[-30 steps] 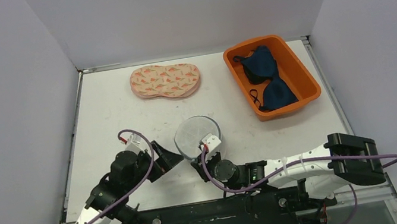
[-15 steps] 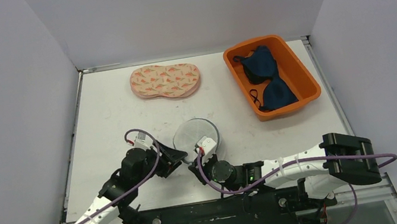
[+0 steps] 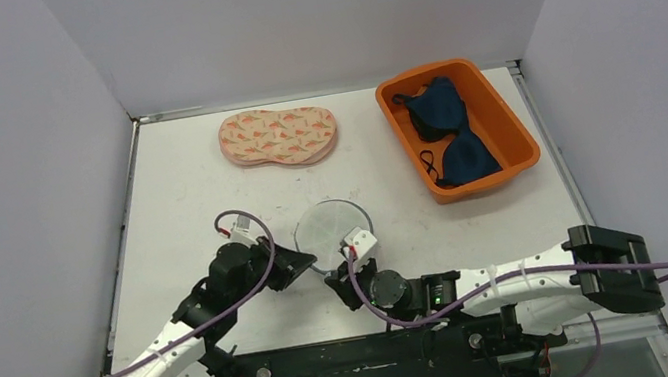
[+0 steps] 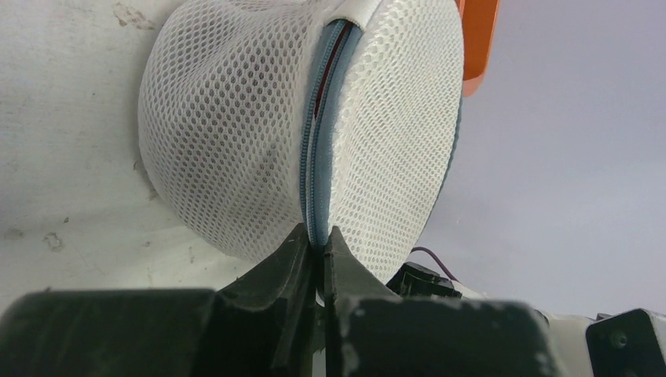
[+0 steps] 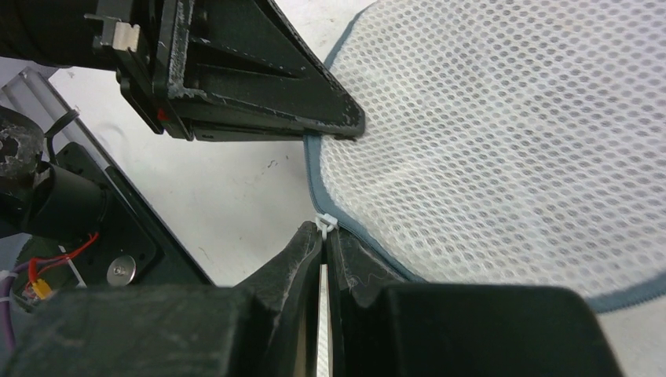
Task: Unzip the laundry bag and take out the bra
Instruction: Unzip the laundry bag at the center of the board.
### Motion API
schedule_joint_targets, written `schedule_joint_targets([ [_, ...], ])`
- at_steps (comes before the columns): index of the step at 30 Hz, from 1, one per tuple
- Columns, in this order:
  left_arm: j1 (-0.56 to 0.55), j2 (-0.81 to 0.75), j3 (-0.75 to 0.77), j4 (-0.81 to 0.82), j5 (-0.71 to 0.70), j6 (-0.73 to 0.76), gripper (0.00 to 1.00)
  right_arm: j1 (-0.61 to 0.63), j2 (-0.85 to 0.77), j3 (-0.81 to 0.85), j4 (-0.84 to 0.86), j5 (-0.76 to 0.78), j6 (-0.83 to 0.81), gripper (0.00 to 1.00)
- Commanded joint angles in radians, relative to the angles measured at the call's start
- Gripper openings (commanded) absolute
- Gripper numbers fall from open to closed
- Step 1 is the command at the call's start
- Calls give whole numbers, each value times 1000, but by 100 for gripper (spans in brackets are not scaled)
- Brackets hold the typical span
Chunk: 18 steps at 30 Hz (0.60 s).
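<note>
Laundry bag [image 3: 333, 229]: a round white mesh pouch held up above the worktop [image 3: 189, 191], near its front edge and between the two hands.
Zipper [image 4: 322, 118]: runs round the bag's rim on blue tape and looks partly open along the stretch in view.
Left hand [image 4: 318, 236]: a second ago it stood wide beside the bag. Now it is clamped narrow on the blue zipper seam at the bag's near edge.
Right hand [image 5: 323, 236]: unchanged, pinched tight on the white zip-tie pull [image 5: 324, 222] at the rim.
What this means: the bag now seems anchored on one side and the pull held on the other, so drawing the pull further along the zipper is probably the next step. Unzipping has begun.
Bra: I cannot tell it through the mesh, so it is presumably inside.
Elsewhere: a flamingo-print bra [image 3: 279, 136] lies at the back, and the orange bin [image 3: 423, 71] holds a navy bra [image 3: 446, 120].
</note>
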Motion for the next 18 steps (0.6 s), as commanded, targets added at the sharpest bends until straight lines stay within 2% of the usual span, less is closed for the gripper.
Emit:
schedule_joint_targets([
  [1, 4, 20, 62, 33, -23, 69, 0, 10, -105, -32, -78, 76, 29, 5],
  [5, 5, 43, 83, 31, -2, 106, 0, -8, -167, -65, -185, 152, 73, 5],
  [12, 18, 112, 150, 40, 67, 235, 0, 16, -272, -125, -182, 179, 58, 5],
  [15, 36, 180, 259, 22, 129, 297, 0, 49, -260, -110, -174, 185, 43, 5],
  [18, 41, 277, 396, -1, 181, 361, 10, 67, -222, -93, -126, 181, 28, 5],
])
